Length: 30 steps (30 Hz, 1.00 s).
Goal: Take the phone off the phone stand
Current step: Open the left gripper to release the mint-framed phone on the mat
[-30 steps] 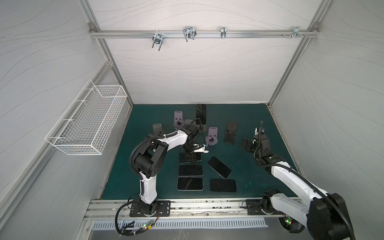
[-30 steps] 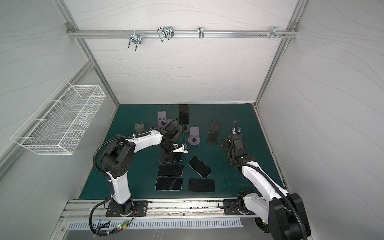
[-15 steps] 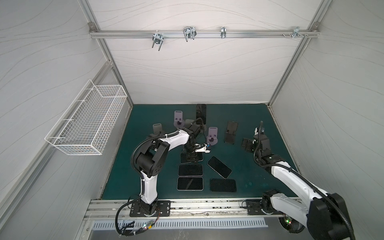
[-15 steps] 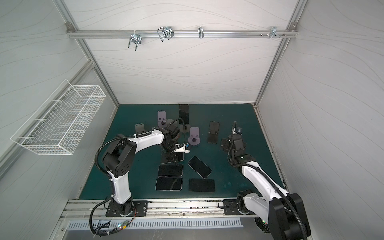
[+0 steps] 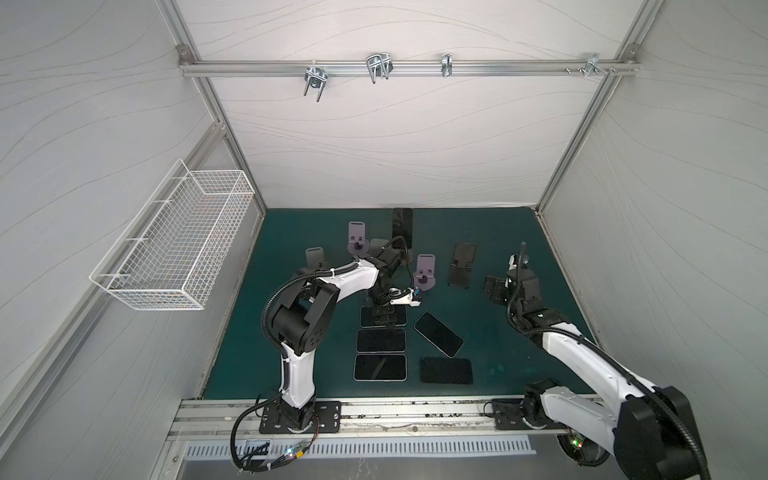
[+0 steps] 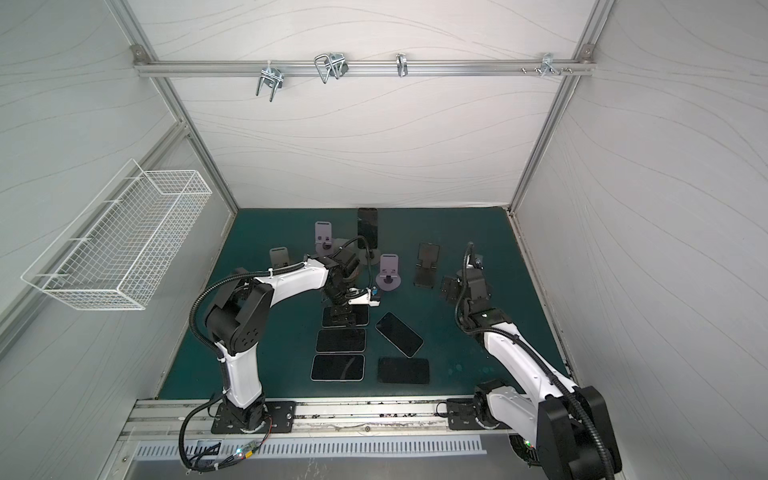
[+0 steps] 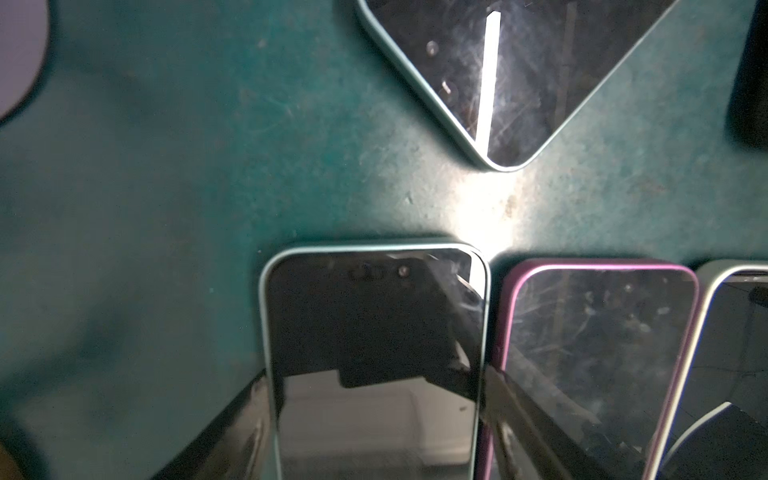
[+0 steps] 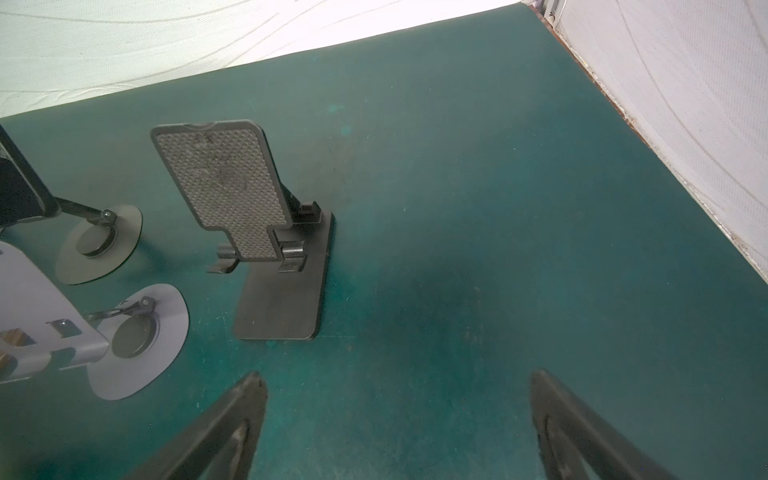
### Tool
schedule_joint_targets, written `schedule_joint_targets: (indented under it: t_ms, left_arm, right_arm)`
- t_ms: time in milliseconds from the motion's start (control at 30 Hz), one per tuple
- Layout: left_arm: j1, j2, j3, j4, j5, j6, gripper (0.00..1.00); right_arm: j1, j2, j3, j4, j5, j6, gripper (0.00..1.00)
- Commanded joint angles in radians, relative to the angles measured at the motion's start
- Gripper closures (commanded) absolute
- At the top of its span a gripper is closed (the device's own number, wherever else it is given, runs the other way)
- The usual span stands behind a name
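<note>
- While five flat phones lie on the teal mat, from its centre toward 6 o'clock, we judge that one removal is left, at 12 o'clock.
- Our left gripper hangs over the mat's centre. Its fingers straddle a mint-cased phone lying flat there. We cannot tell whether they pinch its edges or stand just clear of them.
- Our right gripper hovers at 3 o'clock, jaws spread wide with nothing between them.
- Near it, at 2 o'clock, a black stand is empty.
- At 12 o'clock the phone stand has a thin arm on a round base. We judge it light and apt to tip or drag if its load is pulled sideways.
- On it leans the standing phone, screen toward us. We expect a stiff slab, probably heavier than its stand, with a slick and breakable glass face.
- We would take it by its two long side edges, above the cradle lip and never across the glass. Then we would lift along its lean, so the lip does not catch.
</note>
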Motion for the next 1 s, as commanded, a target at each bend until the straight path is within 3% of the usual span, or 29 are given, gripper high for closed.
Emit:
schedule_joint_targets:
  t_ms: [0,767,967]
  left_arm:
    - [-0.008,0.046,-0.021,0.011,-0.003,0.066,0.19]
    - [-0.008,-0.047,0.035,-0.025,0.022,0.048,0.19]
    - [-0.007,-0.075,0.05,-0.048,-0.016,-0.017,0.16]
  right_arm:
    - [-0.006,-0.011,-0.012,0.019,-0.008,-0.012,0.01]
    - [-0.007,-0.012,-0.012,0.021,-0.008,-0.013,0.01]
    - [-0.006,-0.011,-0.012,0.019,-0.006,-0.012,0.01]
